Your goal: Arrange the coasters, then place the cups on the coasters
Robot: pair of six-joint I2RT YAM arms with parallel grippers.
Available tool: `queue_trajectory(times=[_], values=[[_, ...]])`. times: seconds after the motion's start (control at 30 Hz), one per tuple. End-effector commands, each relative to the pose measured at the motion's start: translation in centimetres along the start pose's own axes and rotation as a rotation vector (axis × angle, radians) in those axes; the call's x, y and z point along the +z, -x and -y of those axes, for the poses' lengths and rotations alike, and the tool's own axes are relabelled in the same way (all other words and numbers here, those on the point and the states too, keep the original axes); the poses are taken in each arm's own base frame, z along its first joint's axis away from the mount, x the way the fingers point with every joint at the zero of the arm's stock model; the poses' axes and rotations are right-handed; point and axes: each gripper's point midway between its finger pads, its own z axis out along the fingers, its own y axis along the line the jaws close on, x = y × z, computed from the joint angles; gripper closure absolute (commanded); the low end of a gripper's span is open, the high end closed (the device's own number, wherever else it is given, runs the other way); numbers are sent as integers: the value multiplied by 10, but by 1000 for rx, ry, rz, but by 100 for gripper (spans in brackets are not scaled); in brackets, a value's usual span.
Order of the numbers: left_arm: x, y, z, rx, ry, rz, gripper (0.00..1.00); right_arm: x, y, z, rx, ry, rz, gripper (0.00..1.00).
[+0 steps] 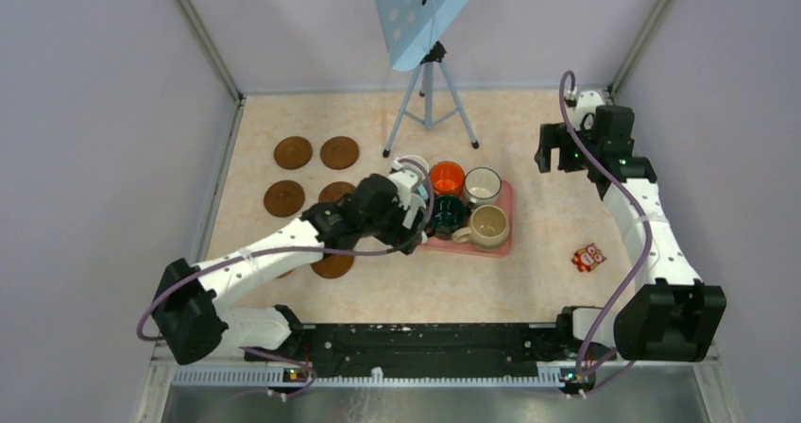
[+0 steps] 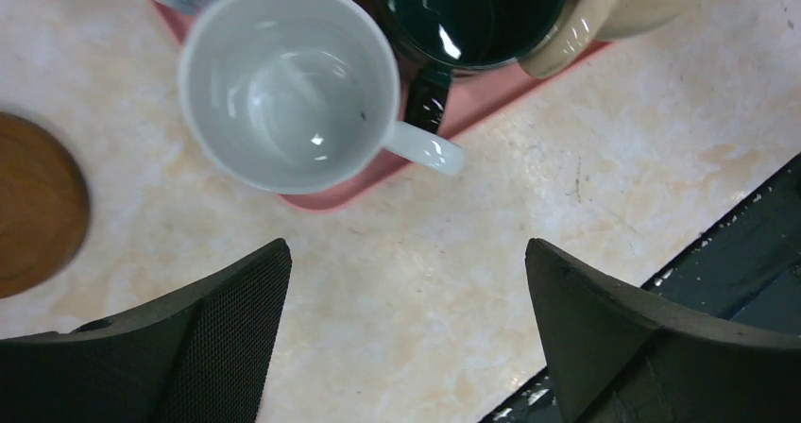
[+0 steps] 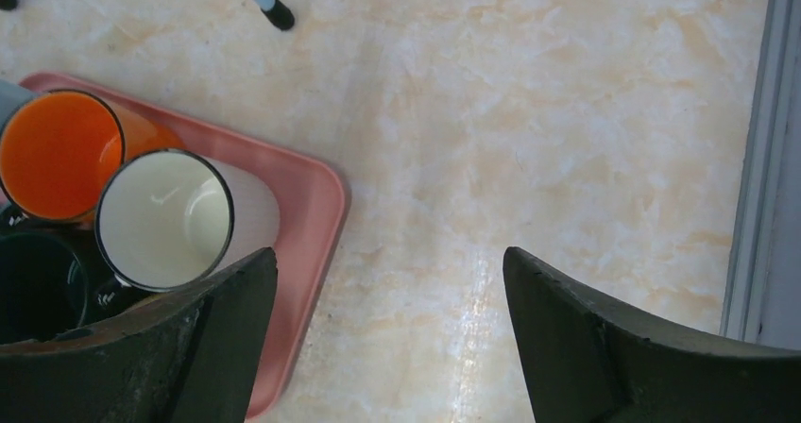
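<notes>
Several brown coasters lie at the left: two at the back (image 1: 293, 152) (image 1: 339, 152), the others nearer (image 1: 283, 197), some (image 1: 332, 265) partly under my left arm. The cups stand on a pink tray (image 1: 506, 217): orange (image 1: 447, 177), white with dark rim (image 1: 483, 185), dark green (image 1: 447, 213), beige (image 1: 488, 225). My left gripper (image 1: 414, 223) hovers open at the tray's left edge, just short of a white cup (image 2: 288, 83) with its handle towards the jaws, nothing between the fingers. My right gripper (image 1: 555, 154) is open and empty over bare table right of the tray (image 3: 312, 215).
A tripod (image 1: 428, 102) holding a blue perforated board stands behind the tray; one foot (image 3: 277, 12) shows near the right gripper. A small red packet (image 1: 587, 256) lies at the right. Side walls and metal rails bound the table.
</notes>
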Motion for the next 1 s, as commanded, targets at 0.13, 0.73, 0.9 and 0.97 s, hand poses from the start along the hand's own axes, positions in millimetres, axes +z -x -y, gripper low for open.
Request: queue_trajectory(times=[0.13, 0.73, 0.9, 0.97], values=[[37, -7, 13, -127, 121, -22, 1, -10, -16, -7, -73, 40, 19, 13], [70, -22, -14, -180, 347, -84, 3, -16, -20, -10, -94, 46, 63, 14], [50, -30, -24, -102, 355, -93, 6, -16, -18, -10, -103, 49, 70, 14], [43, -33, -27, -77, 350, -102, 7, -16, -20, -11, -103, 51, 67, 14]])
